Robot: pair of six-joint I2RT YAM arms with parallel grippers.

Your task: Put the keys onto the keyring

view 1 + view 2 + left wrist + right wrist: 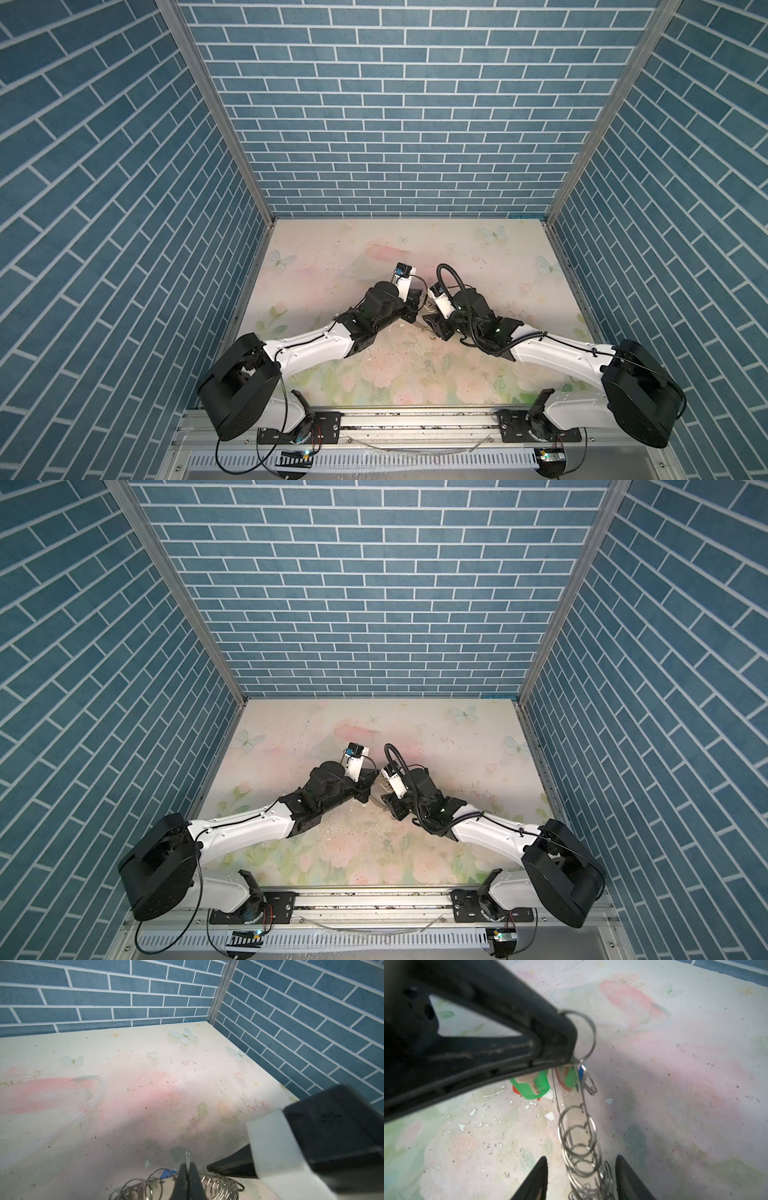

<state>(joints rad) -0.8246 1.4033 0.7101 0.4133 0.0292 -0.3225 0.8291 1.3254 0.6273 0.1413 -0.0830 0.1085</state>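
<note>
In the left wrist view my left gripper [188, 1164] is shut on the thin wire of the keyring [220, 1187], with small split rings bunched on both sides of its fingers. A blue key tag [166, 1173] peeks out behind them. In the right wrist view the left gripper [566, 1039] holds the hoop up, and the keys hang under it by a green tag [529, 1088], a red tag [571, 1079] and a blue tag [581, 1073]. My right gripper [581, 1158] is open, its fingers either side of the hanging chain of split rings [578, 1142]. Both top views show the keyring [428, 307] [384, 786] between the two wrists.
The floral table mat [478, 257] has flaked white patches [550, 1115] under the grippers. Blue brick walls [395, 124] close in the back and both sides. A metal rail [415, 419] runs along the front edge by the arm bases.
</note>
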